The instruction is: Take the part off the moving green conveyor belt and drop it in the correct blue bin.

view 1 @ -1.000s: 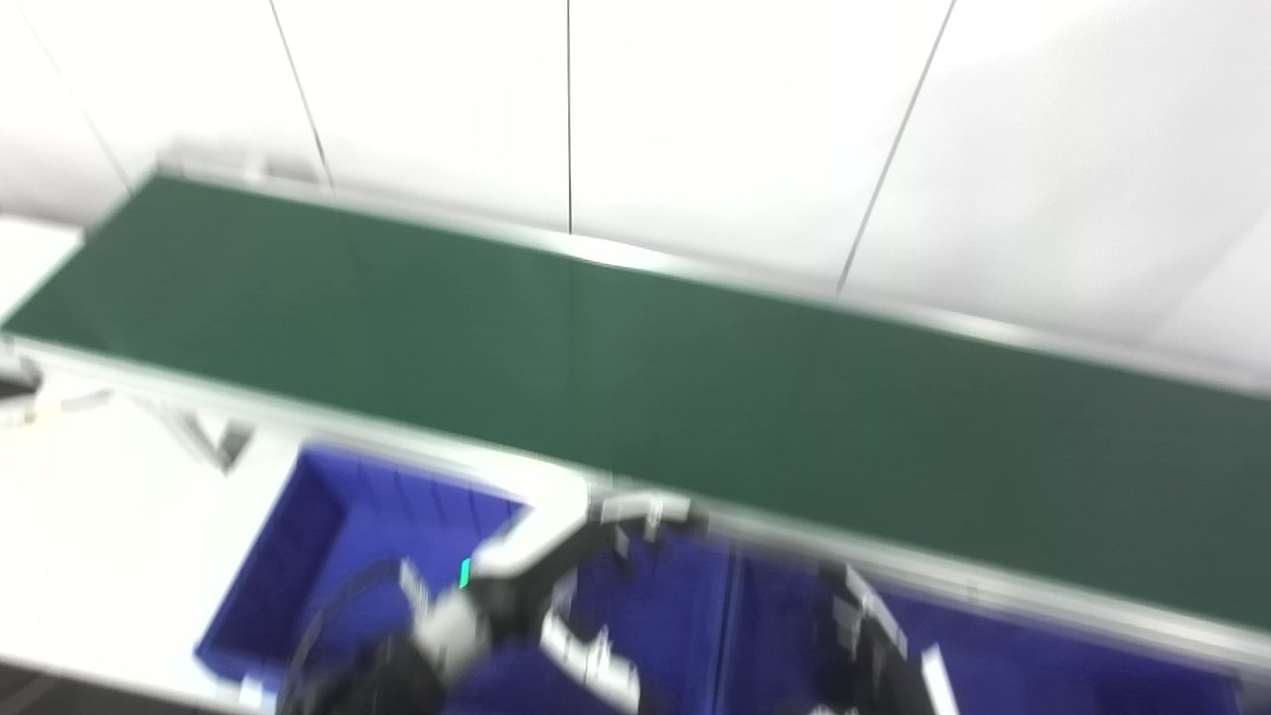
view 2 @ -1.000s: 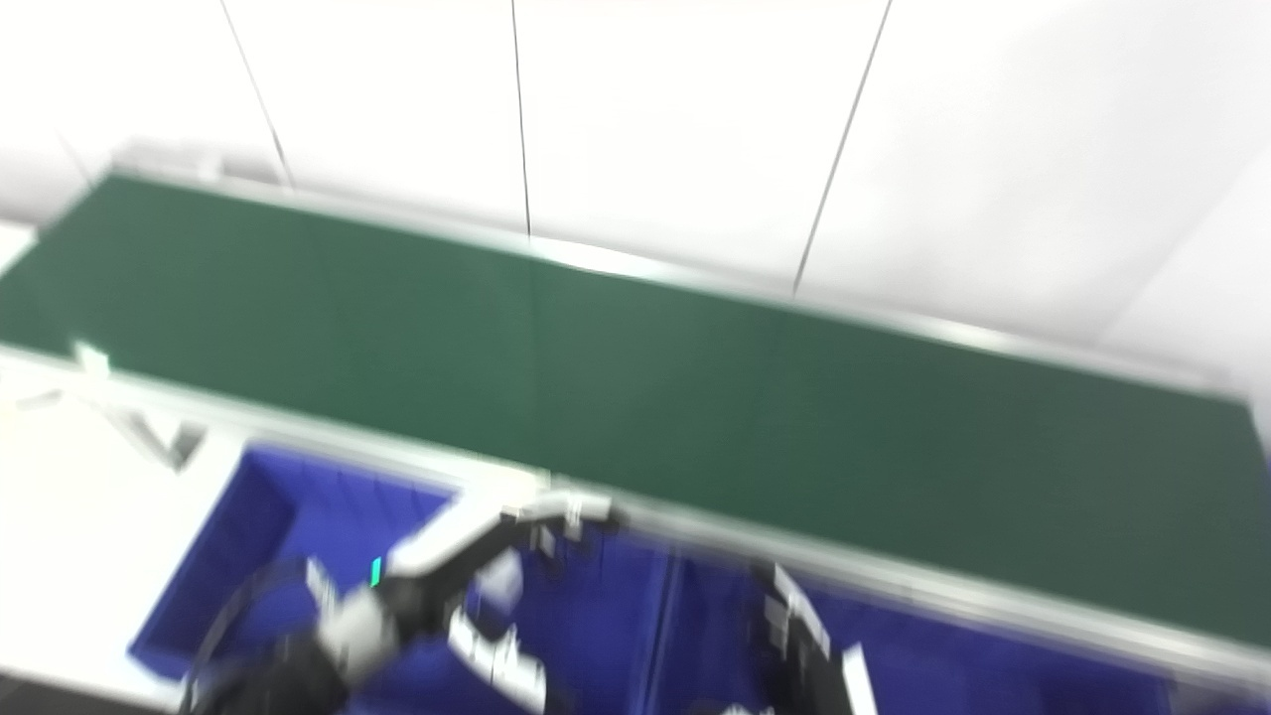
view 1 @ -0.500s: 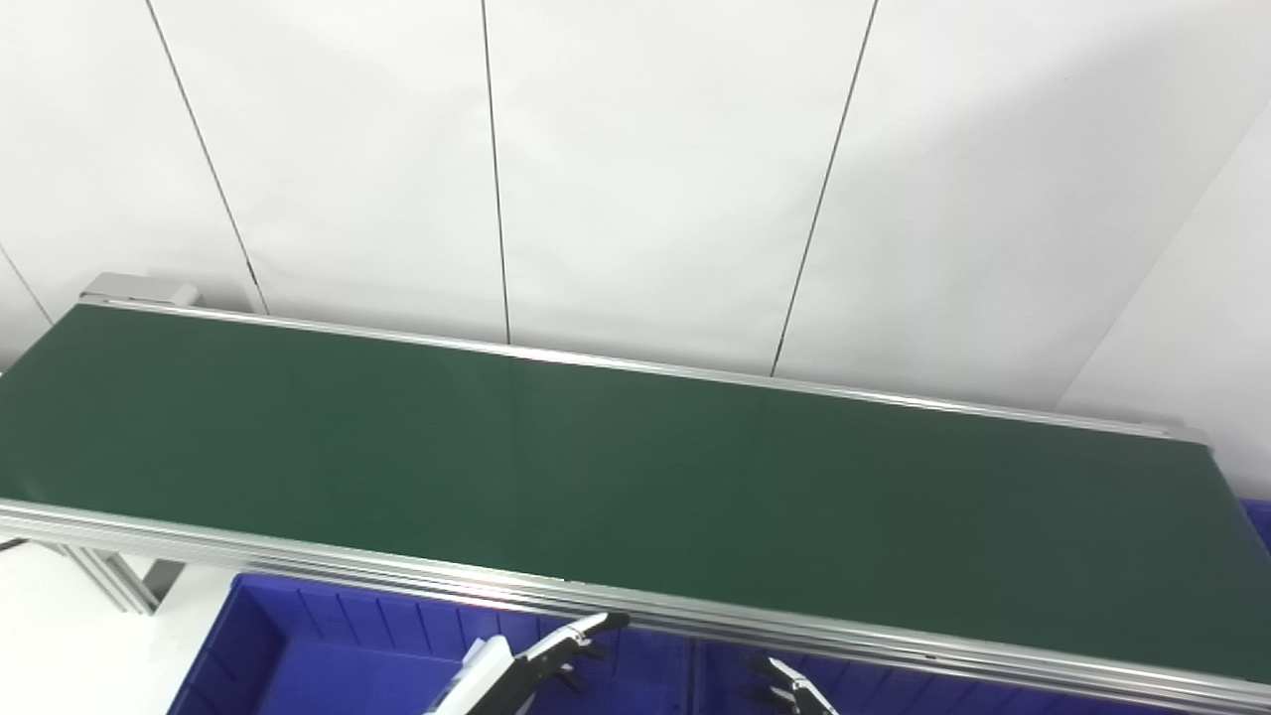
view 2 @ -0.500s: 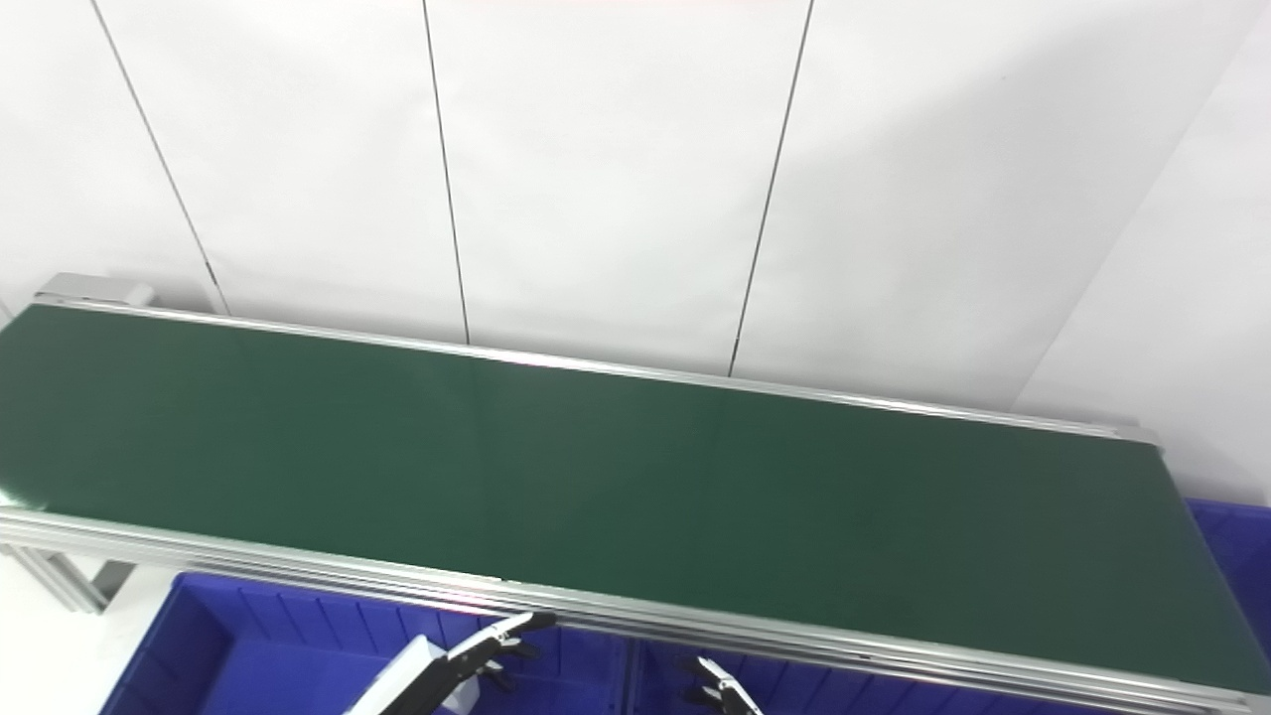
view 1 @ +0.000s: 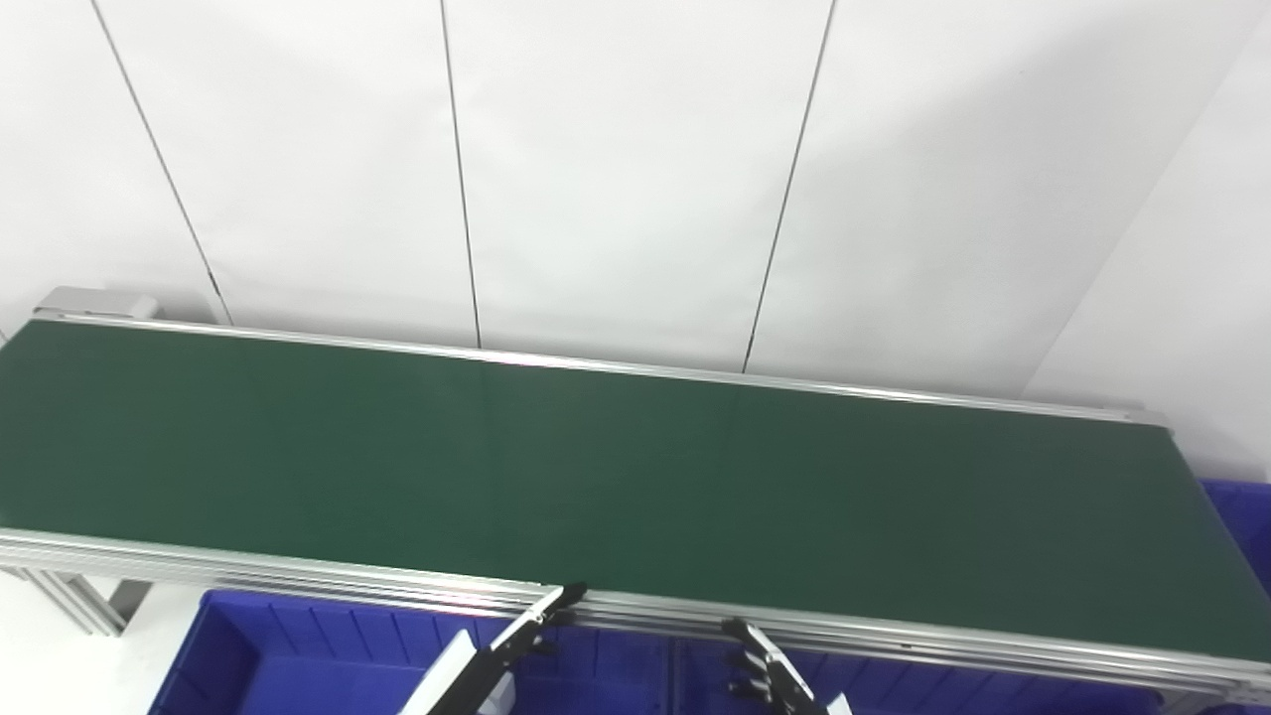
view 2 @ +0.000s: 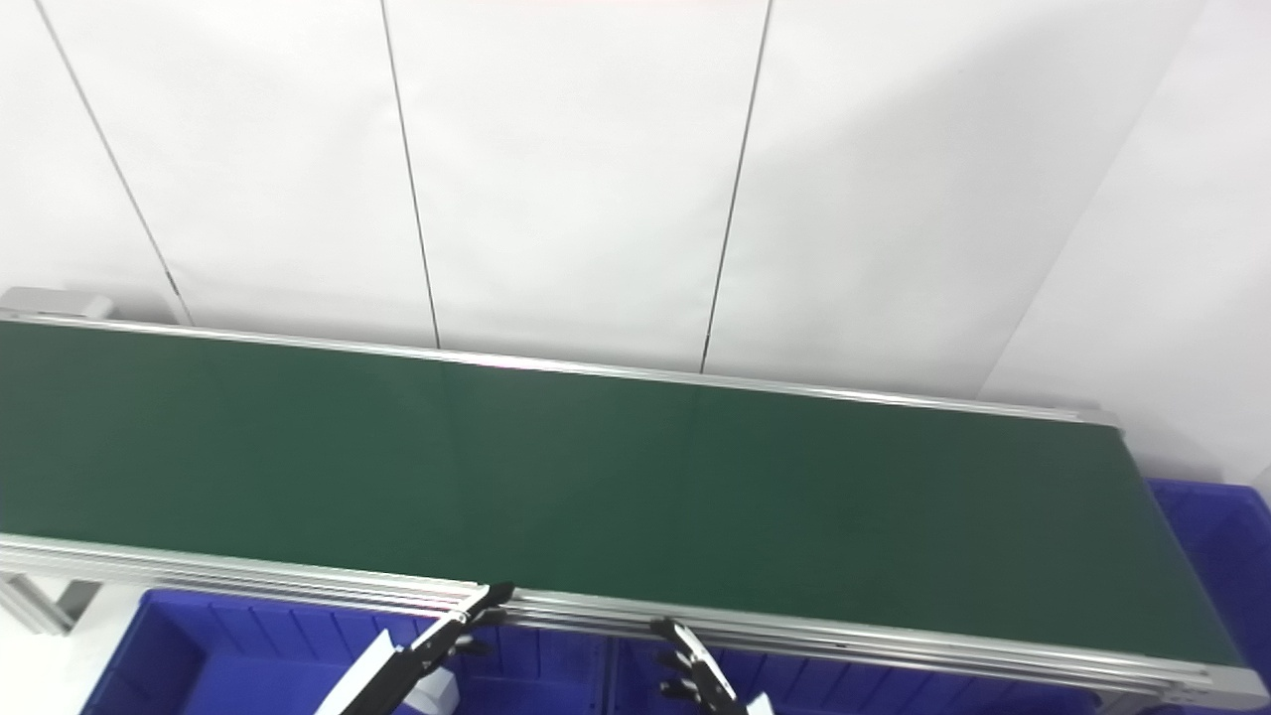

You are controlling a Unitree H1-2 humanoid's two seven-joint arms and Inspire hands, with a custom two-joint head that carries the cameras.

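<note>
**Belt runs bare, both hands waiting at the rail**

White wall panels with thin dark seams fill the back of your view, and in front of them the part you want is simply not there: no part shows on the belt in either eye view. The long dark green conveyor belt [view 1: 596,477] lies bare from one end to the other, framed by its ribbed aluminium side rail [view 1: 298,574].

Look at what has changed. A second ago the picture was a tilted blur with the arms large over the bins; half a second ago it steadied; now it sits level and a touch further right. That is your head moving, not the belt or bins. Against the rail, though, the hands have moved: the left hand [view 1: 516,636] now has a dark fingertip touching or just overlapping the rail's near edge, and the right hand's fingertip overlaps it too.

Only their upper fingers clear the bottom edge. They look loosely extended with nothing between them, but you cannot tell for certain whether either hand is spread or closed.

Below the rail sits the left deep blue plastic bin [view 1: 298,655], its ribbed wall showing, with a second blue bin [view 2: 894,690] beside it and another blue bin corner [view 2: 1216,536] past the belt's right end.

My read: you are staged and waiting. Hold position and watch for a part.
</note>
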